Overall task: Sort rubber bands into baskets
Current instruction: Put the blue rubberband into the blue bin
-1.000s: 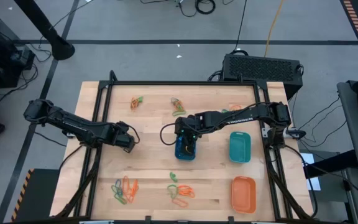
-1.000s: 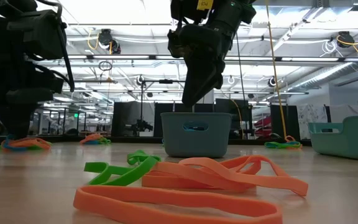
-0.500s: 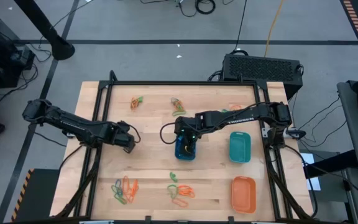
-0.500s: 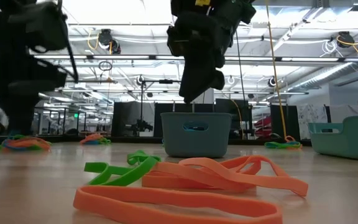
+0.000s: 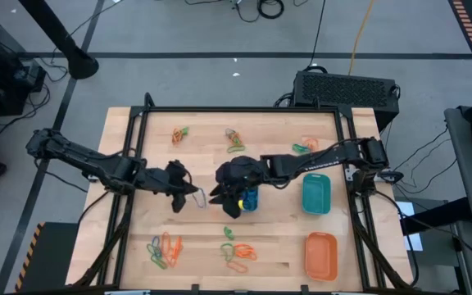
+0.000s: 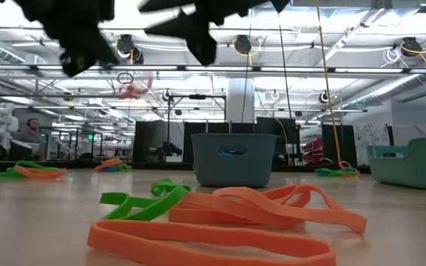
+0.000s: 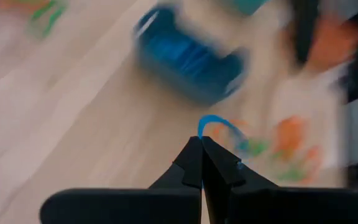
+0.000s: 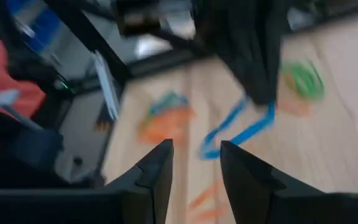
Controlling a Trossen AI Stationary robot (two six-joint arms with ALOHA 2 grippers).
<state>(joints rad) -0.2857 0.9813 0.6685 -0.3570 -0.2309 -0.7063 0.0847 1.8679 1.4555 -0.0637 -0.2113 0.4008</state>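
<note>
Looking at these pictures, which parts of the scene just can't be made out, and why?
- Small blue plastic basket, high view: the right gripper covers much of it, so its contents are hidden.
- Left gripper, left wrist view: shut on a thin blue rubber band; motion blur smears the table behind it.
- Low view: both arms are dark blurs cut off by the top edge.
- Right wrist view: blur leaves the coloured piles unreadable.

Legible text, labels, brands, numbers, signs: none. No lettering can be read in the high, low or either wrist view. Any markings on the arms and the room's equipment are too small or too blurred to make out.
</note>
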